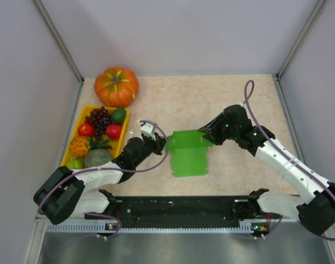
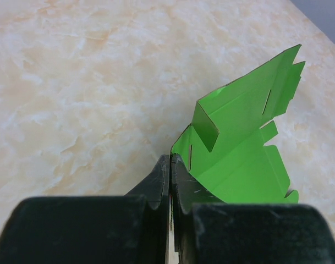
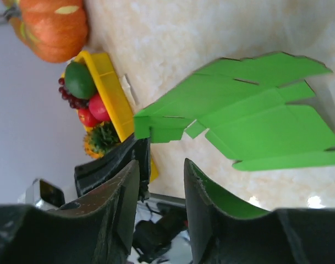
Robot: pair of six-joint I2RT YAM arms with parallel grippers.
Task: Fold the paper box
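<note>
1. Your box [image 1: 189, 154] sits mid-frame in the top view, one panel lifted.
2. Your left gripper [image 2: 170, 160] looks pinched on its left edge; right gripper [image 3: 160, 163] is spread.
3. It's probably light, floppy card, so grab beside creases, gently.

The bright green thin-card paper box [image 1: 189, 157] looks matt and smooth. The beige marbled table top [image 1: 222, 99] under it has a smooth, faintly shiny finish. Left of it, the yellow plastic tray [image 1: 82, 114] looks glossy.

No readable text, labels or signs anywhere.
</note>
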